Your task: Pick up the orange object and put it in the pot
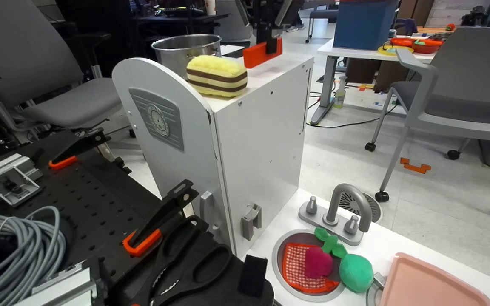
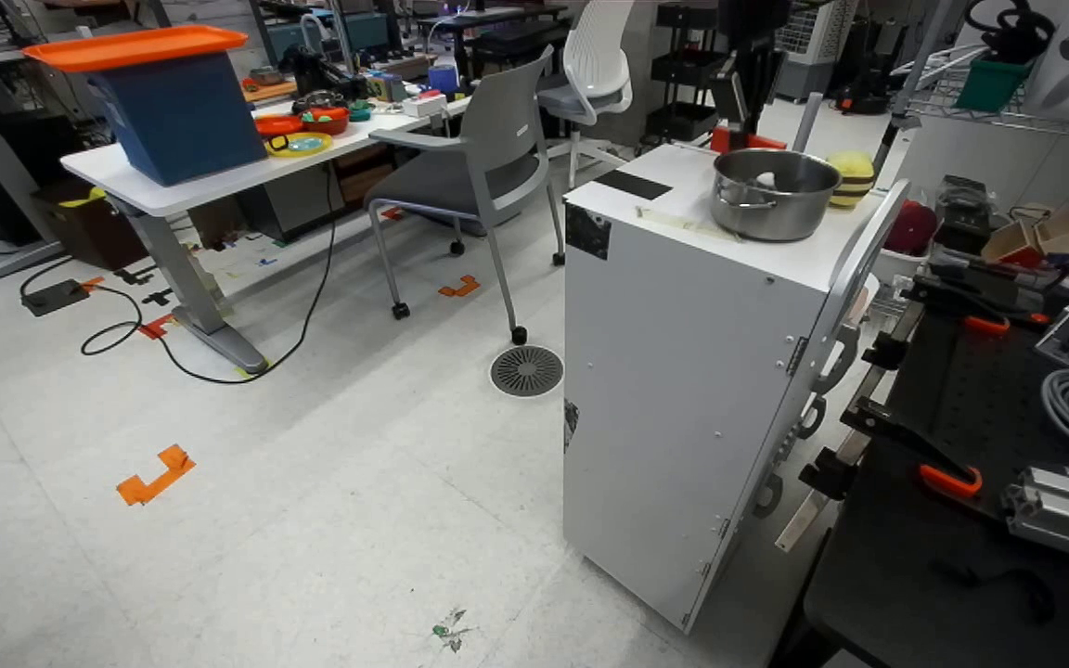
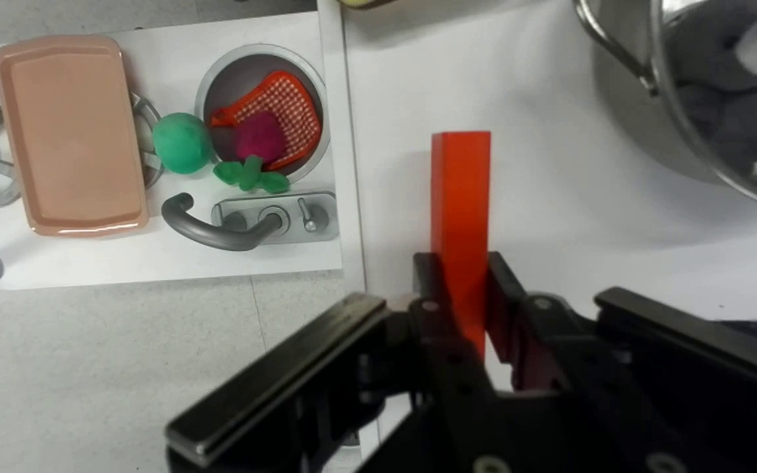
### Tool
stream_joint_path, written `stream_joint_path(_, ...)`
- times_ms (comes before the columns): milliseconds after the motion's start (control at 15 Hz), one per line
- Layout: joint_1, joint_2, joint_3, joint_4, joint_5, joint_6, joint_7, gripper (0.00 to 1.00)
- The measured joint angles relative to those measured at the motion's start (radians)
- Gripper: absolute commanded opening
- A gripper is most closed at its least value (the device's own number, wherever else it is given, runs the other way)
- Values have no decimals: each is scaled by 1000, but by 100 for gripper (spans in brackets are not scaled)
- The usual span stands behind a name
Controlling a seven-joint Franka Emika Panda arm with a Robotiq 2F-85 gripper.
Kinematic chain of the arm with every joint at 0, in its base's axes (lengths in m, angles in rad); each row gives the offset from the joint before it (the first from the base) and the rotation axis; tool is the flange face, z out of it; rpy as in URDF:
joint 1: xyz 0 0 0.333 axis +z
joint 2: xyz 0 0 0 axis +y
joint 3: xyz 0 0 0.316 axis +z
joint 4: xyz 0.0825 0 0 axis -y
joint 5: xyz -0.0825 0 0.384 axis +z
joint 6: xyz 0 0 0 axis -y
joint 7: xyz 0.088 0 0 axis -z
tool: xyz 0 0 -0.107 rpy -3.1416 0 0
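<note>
A lab: clamps (image 1: 165,214), coiled cable (image 1: 36,242), toy sink (image 3: 237,82).

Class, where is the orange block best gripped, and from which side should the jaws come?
Grip the orange block across its narrow width, from above, as the gripper does now. It is a long, slim bar whose flat long sides give both jaws faces to press. The present hold sits toward one end, so a grip nearer the middle would likely balance better.
</note>
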Motion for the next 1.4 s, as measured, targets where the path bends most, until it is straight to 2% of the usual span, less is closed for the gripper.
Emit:
stream_joint_path(733,39,-207,3,-169,-37,52,58,5)
stream_joint_path(1400,67,-257,48,-280,-37,108,-7,5)
